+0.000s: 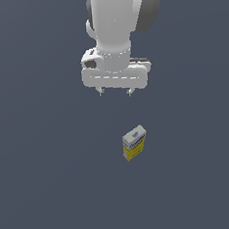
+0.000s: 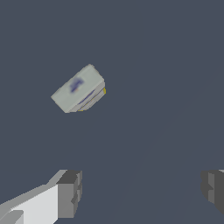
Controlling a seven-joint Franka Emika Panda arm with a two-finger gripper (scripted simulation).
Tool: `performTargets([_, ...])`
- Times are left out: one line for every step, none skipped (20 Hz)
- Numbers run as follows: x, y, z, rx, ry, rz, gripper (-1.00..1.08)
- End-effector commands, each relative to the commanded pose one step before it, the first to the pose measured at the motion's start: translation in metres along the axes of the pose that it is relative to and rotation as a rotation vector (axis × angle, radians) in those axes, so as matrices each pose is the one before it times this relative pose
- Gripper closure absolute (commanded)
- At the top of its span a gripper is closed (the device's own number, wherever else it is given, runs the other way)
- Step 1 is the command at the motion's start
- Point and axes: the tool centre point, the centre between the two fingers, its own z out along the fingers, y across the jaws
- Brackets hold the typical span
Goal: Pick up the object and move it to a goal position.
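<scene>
**A:** Where is the hand, and what is it doing?

**B:** The white hand (image 1: 115, 92) hangs at the end of the arm, pointing down, with its two short fingers spread apart and nothing between them. In the wrist view the two dark finger pads (image 2: 70, 193) sit wide apart with only bare grey surface showing in the gap.

**A:** And the object?

**B:** The small carton (image 1: 134, 142) stands upright on the grey bench (image 1: 44, 191), below the hand and a little toward the exterior view's right. Its body is yellow, its top is white-grey with blue print. It is apart from the hand, untouched.

**A:** Why is the hand held like that?

**B:** I judge it is poised for a top-down grasp, fingers opened wider than the carton (image 2: 79, 89). The carton sits turned at an angle and off the line between the fingers, so the hand likely needs to shift and perhaps rotate before lowering.

**A:** Any obstacles?

**B:** No other item is visible near the carton. No bench edge shows, and no goal marker is visible.
</scene>
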Motion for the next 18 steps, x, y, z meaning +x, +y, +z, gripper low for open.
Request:
performTargets([0.00706,-0.00489,0.00488,0.0027,-0.00072,0.0548,-0.92])
performTargets([0.003,-0.00234,0.0022,0.00113,-0.00026,0.02441,-0.92])
performTargets([0.00293,-0.00243,0.00226,0.00109,-0.00028,0.02455,-0.92])
performTargets([0.00284,-0.0025,0.0023,0.00104,-0.00029,0.02455,-0.92])
performTargets([0.00275,-0.00258,0.00235,0.00099,-0.00031,0.02453,-0.92])
performTargets([0.00266,-0.00265,0.00239,0.00094,-0.00032,0.02453,-0.92])
performTargets([0.00256,-0.00271,0.00244,0.0009,-0.00032,0.02453,-0.92])
performTargets([0.00246,-0.00278,0.00248,0.00085,-0.00033,0.02451,-0.92])
performTargets([0.00236,-0.00284,0.00253,0.0008,-0.00033,0.02451,-0.92])
performTargets([0.00226,-0.0029,0.00257,0.00076,-0.00033,0.0245,-0.92])
performTargets([0.00215,-0.00296,0.00261,0.00071,-0.00033,0.02448,-0.92])
performTargets([0.00205,-0.00301,0.00265,0.00067,-0.00033,0.02447,-0.92])
performTargets([0.00195,-0.00305,0.0027,0.00063,-0.00032,0.02447,-0.92])
performTargets([0.00183,-0.0031,0.00274,0.00059,-0.00032,0.02444,-0.92])
performTargets([0.00172,-0.00314,0.00278,0.00055,-0.00031,0.02444,-0.92])
performTargets([0.00161,-0.00317,0.00282,0.00051,-0.0003,0.02442,-0.92])
performTargets([0.0015,-0.0032,0.00286,0.00047,-0.00028,0.02441,-0.92])
performTargets([0.00138,-0.00323,0.0029,0.00043,-0.00027,0.02439,-0.92])
